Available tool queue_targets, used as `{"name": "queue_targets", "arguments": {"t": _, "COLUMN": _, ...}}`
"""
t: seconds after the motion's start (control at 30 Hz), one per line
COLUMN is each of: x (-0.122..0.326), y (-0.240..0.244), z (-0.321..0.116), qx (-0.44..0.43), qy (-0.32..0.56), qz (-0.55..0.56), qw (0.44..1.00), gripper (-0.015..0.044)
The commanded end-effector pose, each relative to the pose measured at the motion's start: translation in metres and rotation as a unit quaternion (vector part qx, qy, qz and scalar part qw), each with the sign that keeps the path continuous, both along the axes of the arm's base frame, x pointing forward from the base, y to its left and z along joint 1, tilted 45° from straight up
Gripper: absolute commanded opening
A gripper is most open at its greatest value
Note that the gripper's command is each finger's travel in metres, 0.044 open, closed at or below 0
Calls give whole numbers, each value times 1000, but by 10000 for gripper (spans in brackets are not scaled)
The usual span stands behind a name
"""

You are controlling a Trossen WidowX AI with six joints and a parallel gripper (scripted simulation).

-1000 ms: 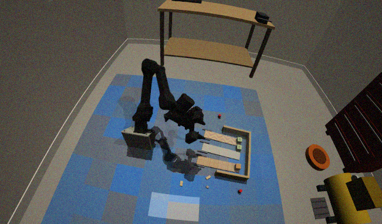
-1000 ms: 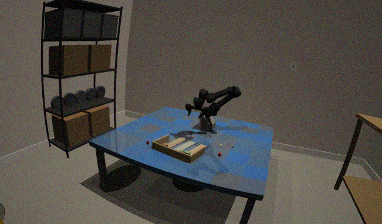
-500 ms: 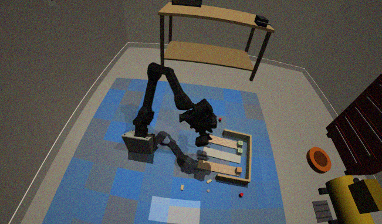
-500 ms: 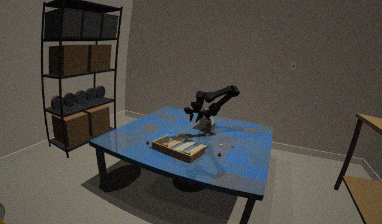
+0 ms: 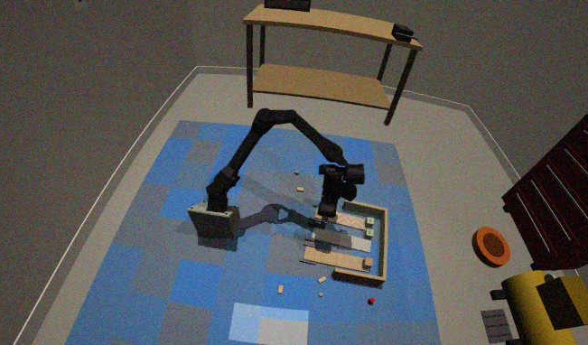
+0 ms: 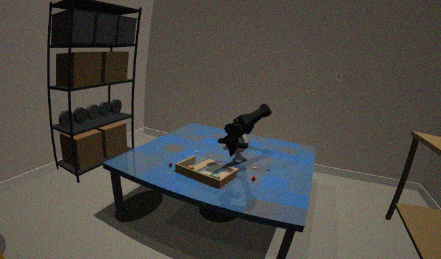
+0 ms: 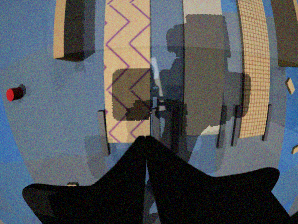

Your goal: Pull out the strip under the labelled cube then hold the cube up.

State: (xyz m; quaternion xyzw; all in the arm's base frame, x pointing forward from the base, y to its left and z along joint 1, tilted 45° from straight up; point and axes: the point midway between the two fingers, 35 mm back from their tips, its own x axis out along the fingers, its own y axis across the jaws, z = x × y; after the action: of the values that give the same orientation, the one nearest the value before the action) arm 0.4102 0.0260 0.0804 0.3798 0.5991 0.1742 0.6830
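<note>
My gripper (image 5: 327,214) (image 6: 231,154) (image 7: 144,141) is shut and empty, above the table by the near end of the zigzag strip (image 5: 349,219) (image 7: 120,45). A green cube (image 5: 369,220) with a dark mark sits at that strip's far end. A second green marked cube (image 5: 369,232) is beside it, near the pale strip (image 5: 361,245) (image 7: 202,7); what it rests on is unclear. An orange cube (image 5: 368,262) sits at the far end of the grid-patterned strip (image 5: 331,257) (image 7: 254,58). The marks are too small to read. The cubes are out of the wrist view.
A three-sided wooden frame (image 5: 383,244) (image 6: 200,177) surrounds the far ends of the strips. Thin dark rails (image 7: 105,131) flank their near ends. Small wooden blocks (image 5: 280,289) (image 5: 322,280) and a red piece (image 5: 371,301) lie outside the frame.
</note>
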Motion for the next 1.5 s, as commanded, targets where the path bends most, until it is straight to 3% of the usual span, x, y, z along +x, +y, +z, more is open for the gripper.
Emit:
{"name": "queue_targets", "arguments": {"t": 0.0, "x": 0, "y": 26, "z": 0, "qx": -2, "qy": 51, "qz": 44, "qw": 998, "gripper": 0}}
{"name": "queue_targets", "arguments": {"t": 1.47, "x": 4, "y": 73, "z": -42, "qx": -1, "qy": 51, "qz": 44, "qw": 998, "gripper": 0}}
